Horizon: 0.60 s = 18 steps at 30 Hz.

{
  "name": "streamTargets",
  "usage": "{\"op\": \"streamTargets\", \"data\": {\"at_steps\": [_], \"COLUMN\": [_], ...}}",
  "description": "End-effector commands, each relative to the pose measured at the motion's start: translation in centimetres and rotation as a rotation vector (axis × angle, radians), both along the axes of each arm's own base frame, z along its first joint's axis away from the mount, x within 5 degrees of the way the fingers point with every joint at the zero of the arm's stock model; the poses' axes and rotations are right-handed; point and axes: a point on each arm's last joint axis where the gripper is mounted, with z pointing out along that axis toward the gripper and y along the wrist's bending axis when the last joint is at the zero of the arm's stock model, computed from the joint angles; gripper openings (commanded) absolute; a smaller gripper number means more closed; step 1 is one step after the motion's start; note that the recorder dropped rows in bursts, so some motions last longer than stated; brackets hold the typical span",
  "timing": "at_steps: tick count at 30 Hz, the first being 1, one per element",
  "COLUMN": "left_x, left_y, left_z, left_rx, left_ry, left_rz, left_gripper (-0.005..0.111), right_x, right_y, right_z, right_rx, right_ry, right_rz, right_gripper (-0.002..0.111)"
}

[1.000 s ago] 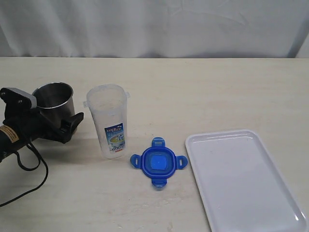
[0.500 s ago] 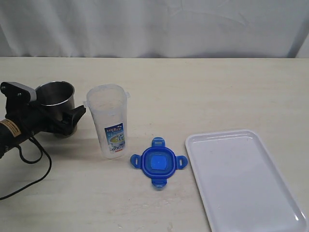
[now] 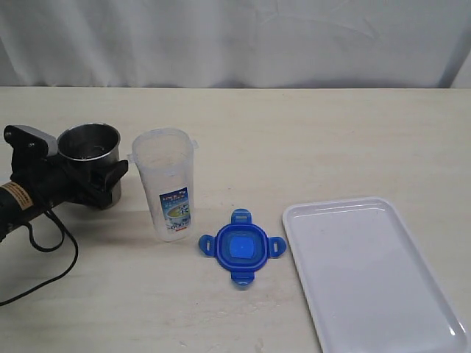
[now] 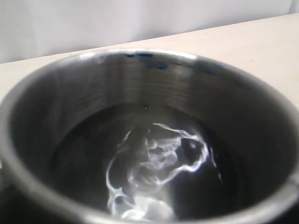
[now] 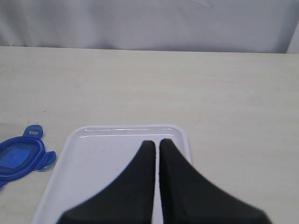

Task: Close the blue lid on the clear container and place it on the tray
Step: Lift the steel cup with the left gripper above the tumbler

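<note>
Now, left gripper (image 3: 101, 179): at the far left of the table (image 3: 309, 140), with its jaws on either side of the steel cup (image 3: 88, 143). One dark finger shows in front of the cup wall. I cannot tell whether it is clamped on the cup or only set loosely round it. The left wrist view is filled by the cup's shiny inside (image 4: 149, 140), with liquid in it.
Clear container (image 3: 168, 187): upright just right of the cup, with an open mouth and its label facing the near side. Nothing is touching it.
Blue lid (image 3: 241, 246): flat on the table, near and to the right of the container and just left of the tray. Its four flaps are spread out.
Tray (image 3: 368, 294): near right, with nothing on it.
Right gripper (image 5: 156, 142): out of the exterior view. In its own view the fingers are pressed together, holding nothing, and hang above the tray (image 5: 93, 154), with the lid (image 5: 18, 156) off to one side.
Step in hand: by my reading, closing has not begun. The left arm is busy with the cup, which is not part of the task.
Next move calls for: spreading a gripper and pinching the flat lid low at its edge. It then has to be squared over the rounded mouth and pressed down without tipping the tall container.
</note>
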Motion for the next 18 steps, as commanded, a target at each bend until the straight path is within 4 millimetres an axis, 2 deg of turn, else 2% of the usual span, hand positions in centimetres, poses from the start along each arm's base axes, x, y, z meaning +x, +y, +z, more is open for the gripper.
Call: {"op": "streamTargets", "data": {"at_steps": [1, 4, 18], "left_x": [-0.01, -0.06, 0.05], "left_y": [-0.55, -0.65, -0.45], "left_z": [0.11, 0.10, 0.18], "left_rx": [-0.003, -0.002, -0.007], "left_ry": [-0.012, -0.012, -0.013], "left_rz": [-0.047, -0.061, -0.034], "left_gripper": [0.021, -0.001, 0.000], "right_x": [-0.01, -0.01, -0.01], "right_y": [0.02, 0.02, 0.02], "right_z": [-0.02, -0.02, -0.02], "right_rx": [0.010, 0.010, 0.010], "right_ry": [-0.005, -0.005, -0.005], "right_rz": [-0.001, -0.001, -0.001], "right_gripper": [0.004, 0.004, 0.004]}}
